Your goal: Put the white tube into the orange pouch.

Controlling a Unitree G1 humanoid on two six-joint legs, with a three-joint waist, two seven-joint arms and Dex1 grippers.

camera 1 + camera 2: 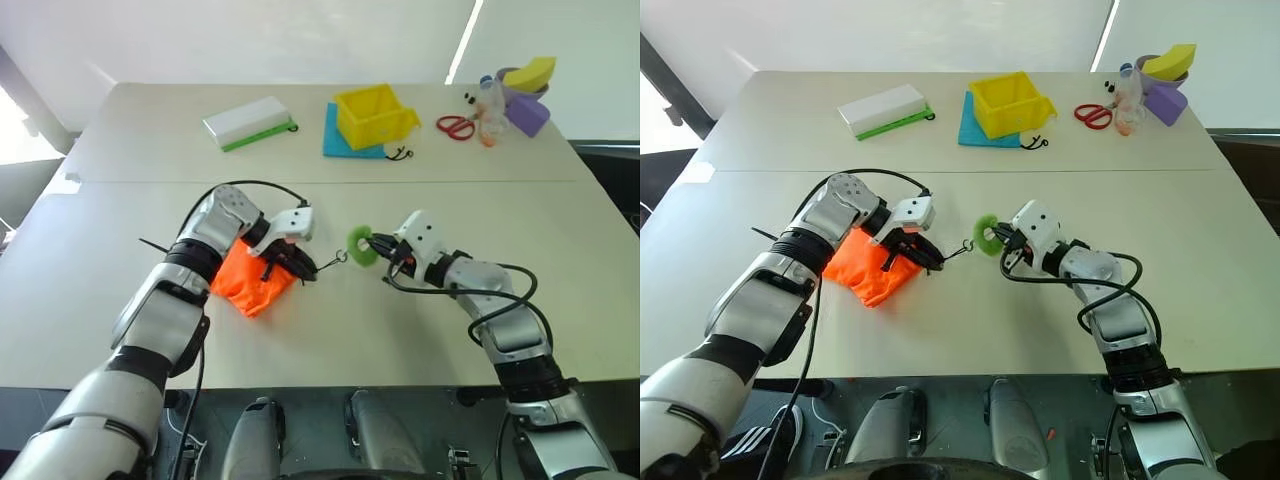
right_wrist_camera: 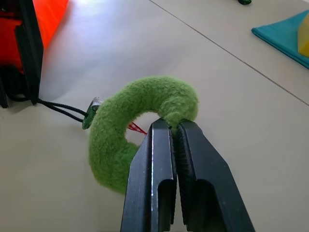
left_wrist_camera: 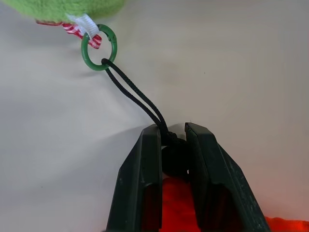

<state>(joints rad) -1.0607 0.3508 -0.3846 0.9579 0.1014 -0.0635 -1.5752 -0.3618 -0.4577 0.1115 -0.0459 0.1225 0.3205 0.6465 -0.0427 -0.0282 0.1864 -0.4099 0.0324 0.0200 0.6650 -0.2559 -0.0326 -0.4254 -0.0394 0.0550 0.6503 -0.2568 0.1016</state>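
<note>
Orange pouch [image 1: 865,270] on the table, my left gripper [image 3: 173,145] clamped at its neck, my right gripper [image 2: 174,126] pinched on the green plush ring [image 2: 140,130]; overpulling the taut cord [image 3: 135,94] could cinch it, and I can't spot the tube.

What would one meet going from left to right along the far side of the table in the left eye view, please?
White-and-green box → yellow bin → red scissors → purple block.

No readable text on the tabletop

No lettering, brand, number or sign can be made out on the white-and-green box [image 1: 248,122], the yellow bin [image 1: 374,115] or the orange pouch [image 1: 252,280].
</note>
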